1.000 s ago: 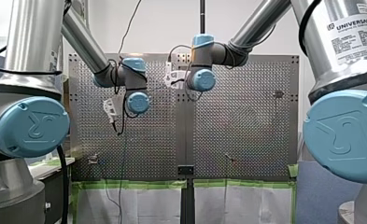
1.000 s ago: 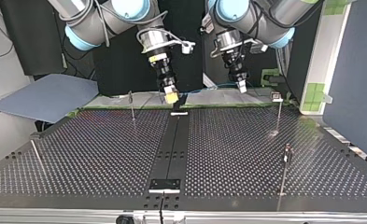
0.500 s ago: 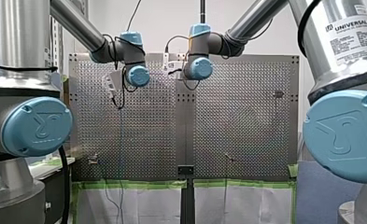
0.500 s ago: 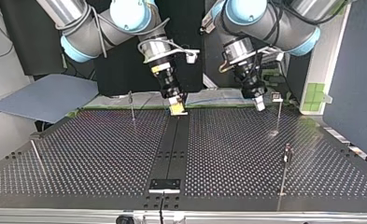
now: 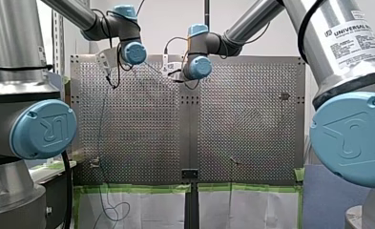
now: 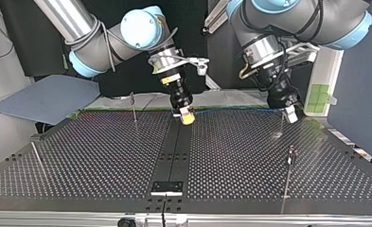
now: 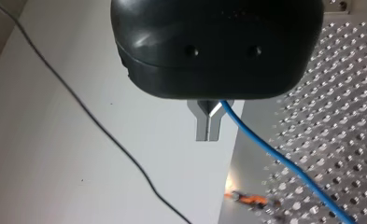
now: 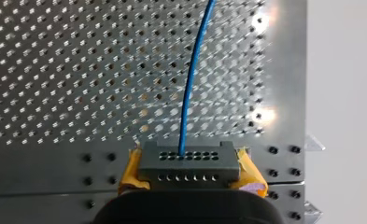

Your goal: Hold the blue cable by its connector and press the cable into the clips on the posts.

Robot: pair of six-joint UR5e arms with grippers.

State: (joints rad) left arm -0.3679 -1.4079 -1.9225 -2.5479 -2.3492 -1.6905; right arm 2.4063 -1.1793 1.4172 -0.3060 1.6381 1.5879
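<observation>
You've got two arms on this one, so two pincers, plus one blue cable (image 8: 186,102) and one connector (image 8: 186,161). I count four thin posts on the desk (image 6: 103,156) in the top view: a far-left post (image 6: 133,106), a near-left post (image 6: 38,160), a far-right post (image 6: 281,125) and a near-right post (image 6: 288,177). The right pincer (image 6: 187,117), the one with yellow pads, is clamped on the grey connector, and in its wrist view the cable runs straight out ahead of it over the perforated plate. The left pincer (image 6: 292,115) has its metal fingers closed together on the cable itself, which comes out from between them and trails off past them. In the top view the cable stretches between the two pincers along the desk's far edge, with the left one just beside the far-right post. The only writing you can read is "UR" on the left arm's blue joint cap and "UNIVERSAL" on the right arm (image 5: 352,86) in the front view; the print under it is too small. Both pincers sit at that far edge, well apart from the two near posts, with the black centre strip (image 6: 174,151) and a wide stretch of perforated surface between.
</observation>
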